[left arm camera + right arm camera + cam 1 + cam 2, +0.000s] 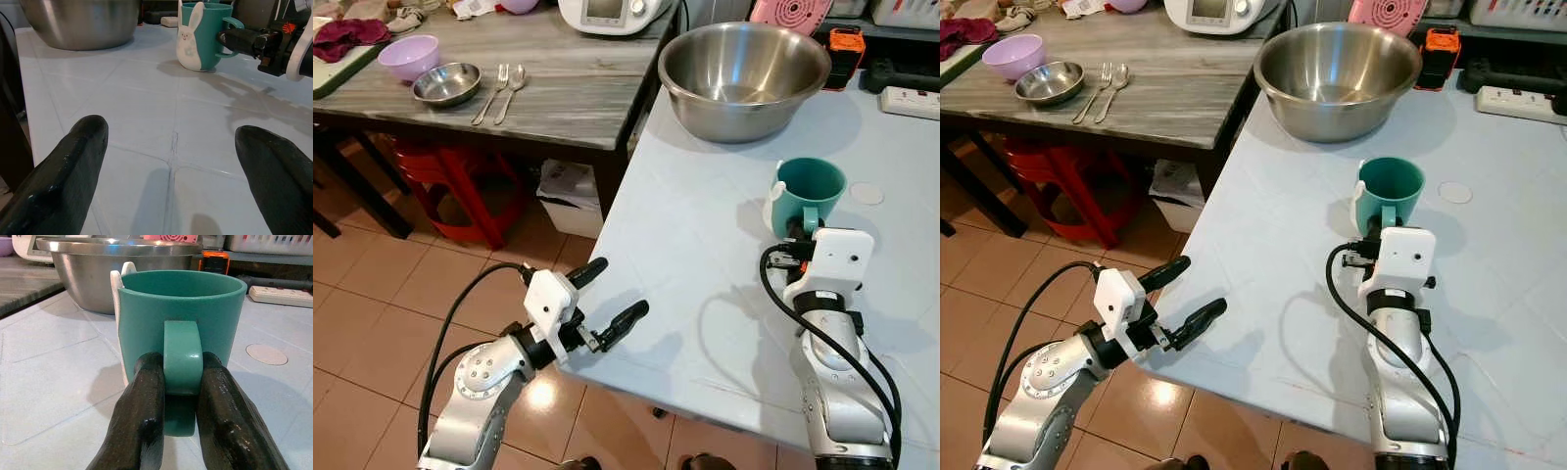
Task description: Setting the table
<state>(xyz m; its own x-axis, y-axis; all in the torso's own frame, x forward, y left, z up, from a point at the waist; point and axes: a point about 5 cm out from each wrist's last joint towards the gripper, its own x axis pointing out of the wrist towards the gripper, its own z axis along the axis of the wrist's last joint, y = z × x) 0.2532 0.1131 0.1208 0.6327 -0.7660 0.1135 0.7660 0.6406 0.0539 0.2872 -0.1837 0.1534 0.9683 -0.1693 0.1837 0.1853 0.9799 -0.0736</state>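
Two fingers of R gripper (182,382) clamped on mug (182,323) handle; lift straight, keep level. L gripper (604,296) apart, idle at table (705,294) edge.

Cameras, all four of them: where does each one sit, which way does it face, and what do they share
Left eye and right eye views: on the head, looking forward and down at the white table; both arms show.
Left wrist view: on the left arm, looking along the open left gripper across the table toward the steel bowl.
Right wrist view: on the right arm, its right gripper shut on the mug's handle.
Shared: the green mug appears in all.
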